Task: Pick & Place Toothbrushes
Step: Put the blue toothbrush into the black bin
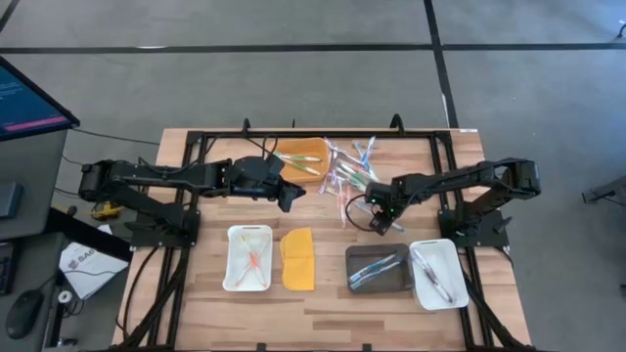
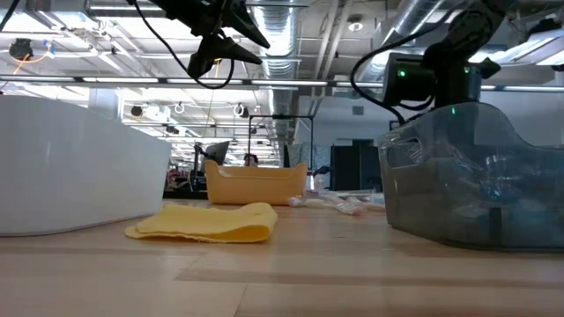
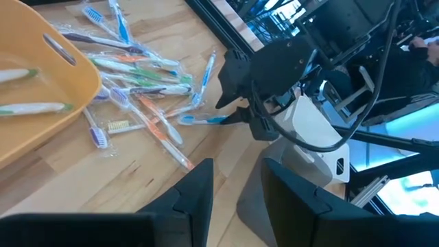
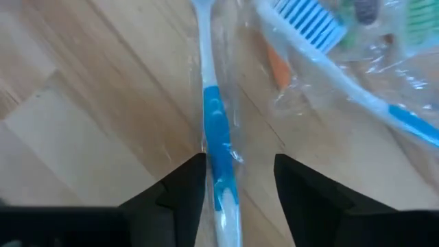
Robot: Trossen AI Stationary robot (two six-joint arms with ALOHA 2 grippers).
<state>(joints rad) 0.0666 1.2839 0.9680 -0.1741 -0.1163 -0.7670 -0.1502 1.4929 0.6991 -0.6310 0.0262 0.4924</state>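
Tabletop (image 4: 82, 103), blue toothbrush (image 4: 218, 147) between right hand (image 4: 233, 184) fingers

A blue and white toothbrush (image 4: 218, 144) in clear wrap lies on the wooden worktop (image 4: 89, 103). The right hand (image 4: 236, 182) straddles its handle, fingers apart. More wrapped toothbrushes (image 4: 329, 41) lie beside it.

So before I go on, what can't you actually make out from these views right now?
- Contents of the white tray: the low view shows only its wall.
- Number of brushes in the pile: too small and overlapping in the high view.
- Left gripper: open, holding nothing.
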